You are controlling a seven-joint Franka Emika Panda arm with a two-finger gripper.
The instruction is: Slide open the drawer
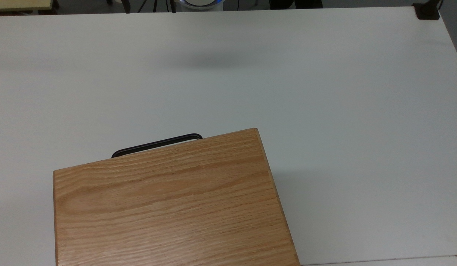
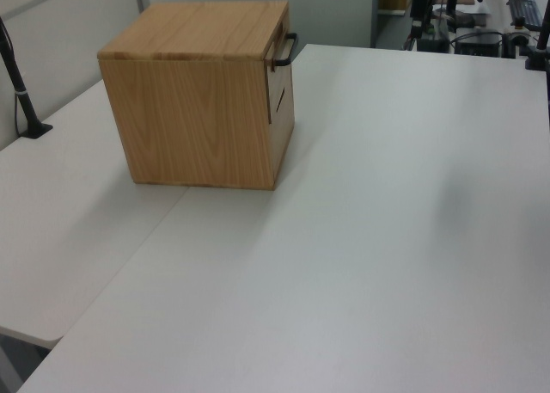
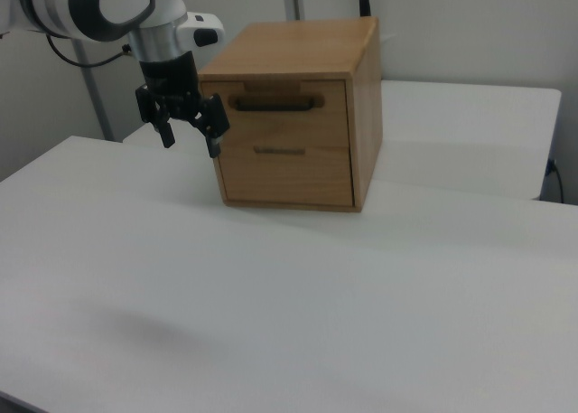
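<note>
The drawer (image 3: 289, 124) is the upper front panel of a light oak cabinet (image 3: 298, 51) and sits flush, shut. Its black bar handle (image 3: 275, 103) runs across the panel's top; the same handle (image 1: 158, 145) pokes out past the cabinet top (image 1: 169, 199) in the top view, and the handle (image 2: 286, 51) also shows in the left view. My gripper (image 3: 191, 142) hangs open above the table, well out in front of the cabinet, above handle height. Nothing is between its fingers (image 3: 217, 142).
The cabinet stands on a white table (image 3: 271, 295) with wide bare surface in front of the drawer. A narrow slot (image 3: 278, 150) marks the lower front panel. Black clamp posts stand at the table edges (image 1: 427, 11) (image 2: 21, 92). A seam joins two tabletops (image 2: 155, 230).
</note>
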